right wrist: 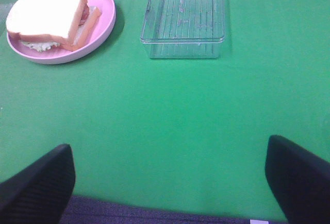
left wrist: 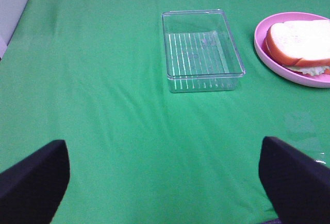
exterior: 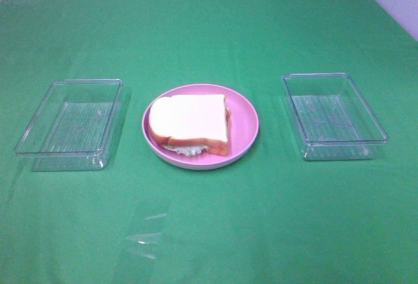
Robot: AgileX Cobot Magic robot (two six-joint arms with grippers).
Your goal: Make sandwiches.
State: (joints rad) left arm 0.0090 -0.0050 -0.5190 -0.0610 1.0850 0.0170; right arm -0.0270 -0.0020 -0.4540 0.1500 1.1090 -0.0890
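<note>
Seemingly finished, I judge: sandwich (exterior: 189,125) stacked on plate (exterior: 245,122) mid-frame, both trays (exterior: 68,122) bare, left claw (left wrist: 164,180) and right claw (right wrist: 170,180) released.

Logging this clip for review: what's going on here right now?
Nothing is being handled. A stacked sandwich, bread on top with lettuce showing at the edge, sits on a pink plate in the middle of the green cloth. A clear tray lies empty on one side of it and another clear tray on the other. The left gripper and right gripper are both open, holding nothing, back from the plate.
</note>
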